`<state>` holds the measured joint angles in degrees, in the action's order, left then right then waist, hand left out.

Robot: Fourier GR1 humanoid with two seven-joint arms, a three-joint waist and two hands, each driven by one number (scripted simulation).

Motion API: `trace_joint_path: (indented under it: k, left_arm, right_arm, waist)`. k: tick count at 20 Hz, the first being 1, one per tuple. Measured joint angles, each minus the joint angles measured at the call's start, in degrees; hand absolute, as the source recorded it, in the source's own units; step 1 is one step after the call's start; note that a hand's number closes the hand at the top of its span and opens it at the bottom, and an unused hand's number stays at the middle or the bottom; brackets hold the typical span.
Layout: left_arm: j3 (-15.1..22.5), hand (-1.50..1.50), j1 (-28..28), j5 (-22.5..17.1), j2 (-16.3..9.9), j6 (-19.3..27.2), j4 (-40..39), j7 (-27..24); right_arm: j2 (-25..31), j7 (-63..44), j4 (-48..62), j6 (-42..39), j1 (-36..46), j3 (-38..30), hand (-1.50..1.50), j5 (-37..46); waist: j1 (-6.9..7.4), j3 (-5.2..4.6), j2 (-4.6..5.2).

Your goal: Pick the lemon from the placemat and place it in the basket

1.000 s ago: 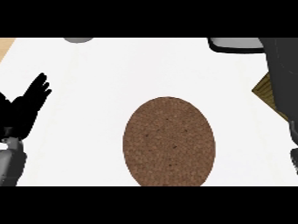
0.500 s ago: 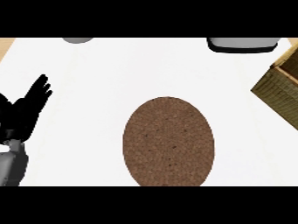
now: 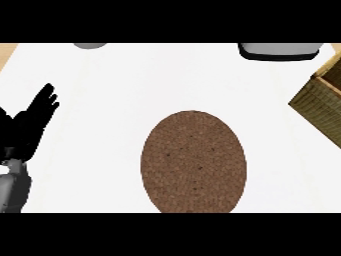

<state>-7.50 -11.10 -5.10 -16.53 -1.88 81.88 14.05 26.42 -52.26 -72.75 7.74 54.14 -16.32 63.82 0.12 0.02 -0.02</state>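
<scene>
Brown oval placemat (image 3: 193, 161) lies mid-tabletop (image 3: 165, 80), its top bare, lemon not visible anywhere in view; woven basket (image 3: 334, 107) sits well apart at the right edge, cut off by the frame, its inside partly visible. Left robot hand (image 3: 21, 125) rests at the left edge, fingers straight and up, holding nothing; right robot hand out of view. Along the far edge, a grey round object (image 3: 90, 45) and a dark-rimmed grey object (image 3: 279, 51), both cut off, unidentifiable.

A white counter (image 3: 129, 80) fills the view. At twelve o'clock, toward one, a grey dish with a dark rim (image 3: 278, 50) sits cut by the top edge. At eleven o'clock a small grey round object (image 3: 90, 45) peeks in.
</scene>
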Motion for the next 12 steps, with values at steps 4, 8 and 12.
trace_joint_path:
  k: [4, 8, 12]
  left_arm:
    - [-0.2, 0.00, 0.0, 0.2, 0.1, -0.2, -0.7, -0.7]
    - [0.5, 0.00, -0.4, 1.1, 1.2, 0.4, -0.4, -0.3]
    - [-0.2, 0.00, 0.2, 0.9, 0.8, -0.7, -0.4, -0.7]
  right_arm:
    - [1.0, -1.4, -0.4, 5.1, -3.7, -2.5, -1.50, 2.2]
    - [1.2, 0.2, 1.4, 8.2, -6.6, -4.7, -1.50, 0.7]
    - [2.8, 4.6, 3.7, 10.1, -7.8, -6.0, -1.50, -2.8]
  waist:
    - [-0.13, -0.01, 0.04]
    - [0.00, -0.02, 0.04]
    - [0.12, 0.00, 0.06]
